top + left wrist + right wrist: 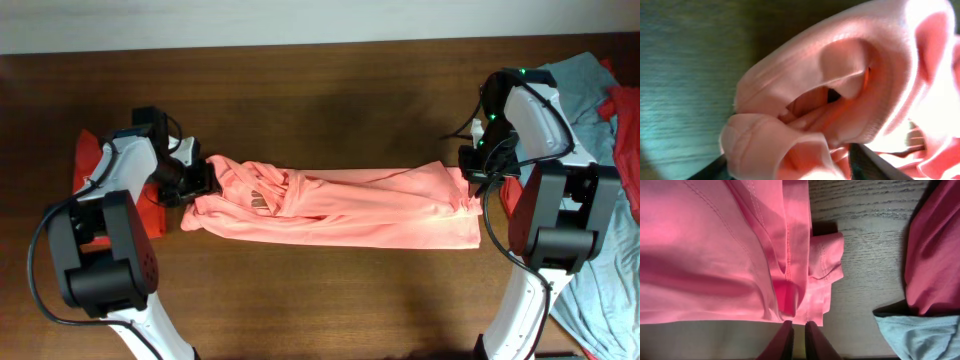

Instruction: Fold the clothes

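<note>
A salmon-pink thin T-shirt [340, 205] lies stretched in a long band between both grippers, left gripper [204, 181] closing on its bunched end, right gripper [799, 328] pinching its hem (likely pulling it taut for folding).

1 salmon shirt [340, 205], 1 grey-blue shirt [610, 290], 1 red shirt [88, 162] [628, 125], 2 arms [110, 235] [552, 205].

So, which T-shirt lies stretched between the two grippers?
The salmon-pink T-shirt, a long band from left gripper to right gripper; the grey-blue shirt and red shirt lie heaped at the right edge.
</note>
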